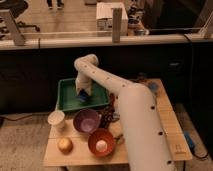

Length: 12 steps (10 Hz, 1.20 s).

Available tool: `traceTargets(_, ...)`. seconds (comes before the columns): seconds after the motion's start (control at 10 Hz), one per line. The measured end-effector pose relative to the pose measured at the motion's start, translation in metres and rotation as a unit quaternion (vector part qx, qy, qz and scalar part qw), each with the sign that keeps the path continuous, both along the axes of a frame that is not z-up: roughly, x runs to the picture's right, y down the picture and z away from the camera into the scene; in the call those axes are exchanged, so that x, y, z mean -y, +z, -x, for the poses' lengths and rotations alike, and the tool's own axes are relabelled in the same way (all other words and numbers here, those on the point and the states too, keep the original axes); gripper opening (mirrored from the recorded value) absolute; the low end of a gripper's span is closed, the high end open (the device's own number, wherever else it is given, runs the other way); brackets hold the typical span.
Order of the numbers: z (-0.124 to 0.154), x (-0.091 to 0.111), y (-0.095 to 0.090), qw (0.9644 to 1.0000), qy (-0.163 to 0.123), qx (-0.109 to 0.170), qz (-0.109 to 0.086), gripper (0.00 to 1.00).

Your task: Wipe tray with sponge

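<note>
The green tray (66, 94) lies at the back left of the wooden table. My gripper (82, 95) reaches down into the tray near its middle, with the white arm (125, 100) arching over the table from the right. The gripper is shut on the small blue sponge (81, 99), which rests against the tray floor. The gripper hides most of the sponge.
In front of the tray stand a white cup (56, 120), a purple bowl (86, 120), an orange bowl (101, 142) with a pale item in it, and a round fruit (64, 145). A small blue cup-like object (152, 89) sits at the back right. A railing and dark wall stand behind the table.
</note>
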State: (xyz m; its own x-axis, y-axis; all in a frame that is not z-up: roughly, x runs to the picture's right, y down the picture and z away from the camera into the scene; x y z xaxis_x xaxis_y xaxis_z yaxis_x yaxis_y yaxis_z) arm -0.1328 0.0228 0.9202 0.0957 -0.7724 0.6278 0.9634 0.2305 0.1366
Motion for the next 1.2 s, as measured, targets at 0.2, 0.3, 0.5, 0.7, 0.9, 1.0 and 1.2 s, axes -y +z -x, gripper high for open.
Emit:
traceTargets(0.2, -0.021, -0.002, 0.003, 0.9999, 0.004, -0.012, 0.004, 0.0)
traceTargets(0.3, -0.037, -0.002, 0.008, 0.9996, 0.007, -0.025, 0.007, 0.0)
traceTargets(0.5, -0.061, 0.006, 0.024, 0.9989, 0.013, -0.046, 0.004, 0.0)
traceTargets(0.7, -0.062, 0.012, 0.033, 0.9988, 0.01, -0.047, 0.001, 0.0)
traceTargets(0.9, -0.043, 0.015, 0.035, 0.9995, 0.0, -0.033, -0.002, 0.0)
traceTargets(1.0, -0.022, 0.014, 0.032, 0.9998, -0.008, -0.018, -0.003, 0.0)
traceTargets(1.2, 0.008, 0.009, 0.025, 0.9998, -0.022, 0.001, -0.002, 0.0)
